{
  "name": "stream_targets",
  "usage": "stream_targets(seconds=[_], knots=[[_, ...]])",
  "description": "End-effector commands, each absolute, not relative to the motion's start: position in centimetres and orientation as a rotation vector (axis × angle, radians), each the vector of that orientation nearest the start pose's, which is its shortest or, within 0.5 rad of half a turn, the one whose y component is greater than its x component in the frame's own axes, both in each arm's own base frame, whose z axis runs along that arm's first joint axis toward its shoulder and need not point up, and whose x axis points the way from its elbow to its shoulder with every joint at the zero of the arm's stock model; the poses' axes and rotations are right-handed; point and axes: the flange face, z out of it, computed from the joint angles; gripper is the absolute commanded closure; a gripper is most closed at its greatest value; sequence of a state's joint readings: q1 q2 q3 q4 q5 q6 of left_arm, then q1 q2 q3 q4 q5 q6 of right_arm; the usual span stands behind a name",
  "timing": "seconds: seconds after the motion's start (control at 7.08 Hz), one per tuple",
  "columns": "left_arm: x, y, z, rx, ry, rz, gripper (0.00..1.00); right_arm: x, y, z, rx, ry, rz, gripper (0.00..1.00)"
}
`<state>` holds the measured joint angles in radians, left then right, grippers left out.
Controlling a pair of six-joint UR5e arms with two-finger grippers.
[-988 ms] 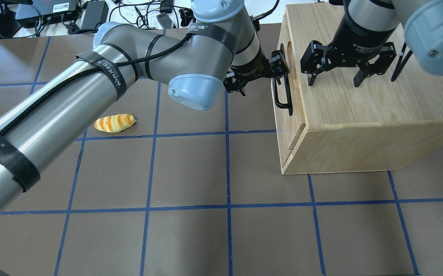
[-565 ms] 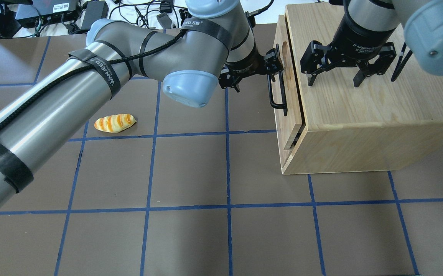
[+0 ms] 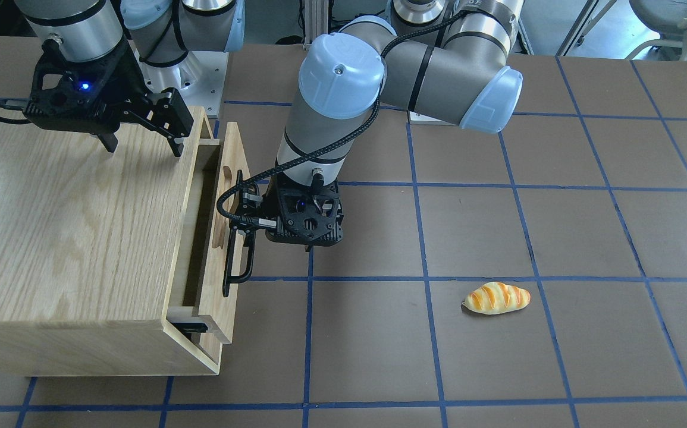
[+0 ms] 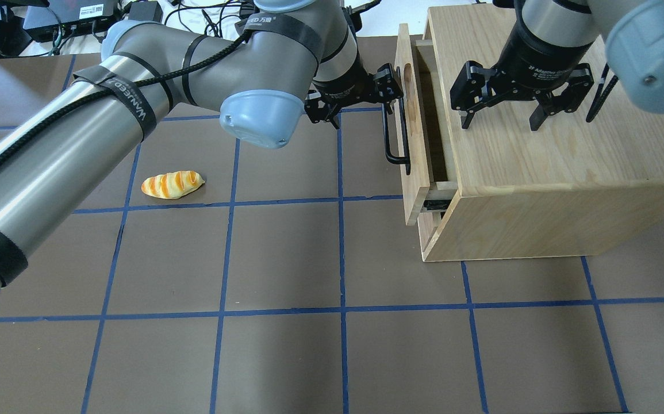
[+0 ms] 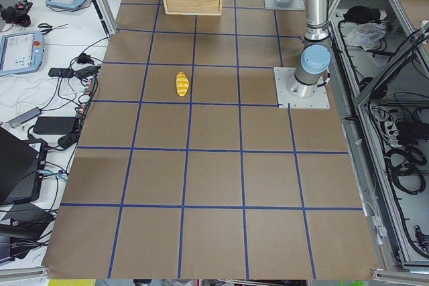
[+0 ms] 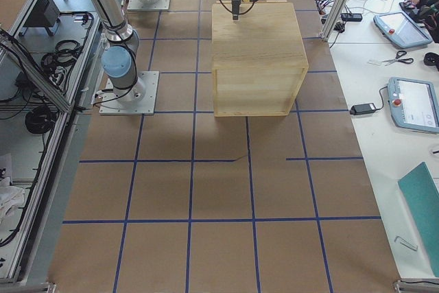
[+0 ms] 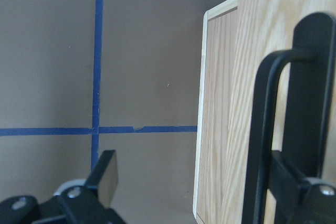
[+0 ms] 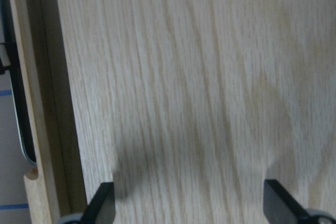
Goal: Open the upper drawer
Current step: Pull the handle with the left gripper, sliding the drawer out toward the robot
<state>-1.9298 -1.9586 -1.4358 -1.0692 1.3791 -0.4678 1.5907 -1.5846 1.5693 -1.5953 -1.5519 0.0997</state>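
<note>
While left hand point(image 4: 360, 98) hooks its handle point(image 4: 396, 135), upper drawer point(image 4: 415, 172) sits ajar

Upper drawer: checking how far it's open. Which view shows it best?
Exterior front-facing: the upper drawer shows its gap, side and rail. Overhead shows the gap narrower; wrist views, only fragments; side views, tiny or hidden.

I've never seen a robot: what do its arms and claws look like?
Left arm and right arm: silver-grey tubes with pale blue joint caps. A black cable runs along the left one under black lettered straps. Left claw and right claw: black, two-fingered, with blue lights.
</note>
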Motion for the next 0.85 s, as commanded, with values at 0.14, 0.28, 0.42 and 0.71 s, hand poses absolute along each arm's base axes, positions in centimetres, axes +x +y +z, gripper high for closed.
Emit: stream_targets(seconds=[0.14,0.28,0.42,0.71], knots=[[-34.8,-57.8,38.9,-0.155,3.355,-0.266,0.00,14.5,-48.7,49.8,0.124,3.118,-0.060,0.00],[-33.9,-58.0,39.2,-0.138,3.350,-0.261,0.00,14.5,-48.7,49.8,0.124,3.116,-0.060,0.00],[-33.7,-58.1,39.2,-0.118,3.349,-0.261,0.00,14.5,-48.7,49.8,0.124,3.118,-0.060,0.00],[-31.4,-59.0,39.6,-0.136,3.341,-0.261,0.00,14.5,-48.7,49.8,0.124,3.118,-0.060,0.00]])
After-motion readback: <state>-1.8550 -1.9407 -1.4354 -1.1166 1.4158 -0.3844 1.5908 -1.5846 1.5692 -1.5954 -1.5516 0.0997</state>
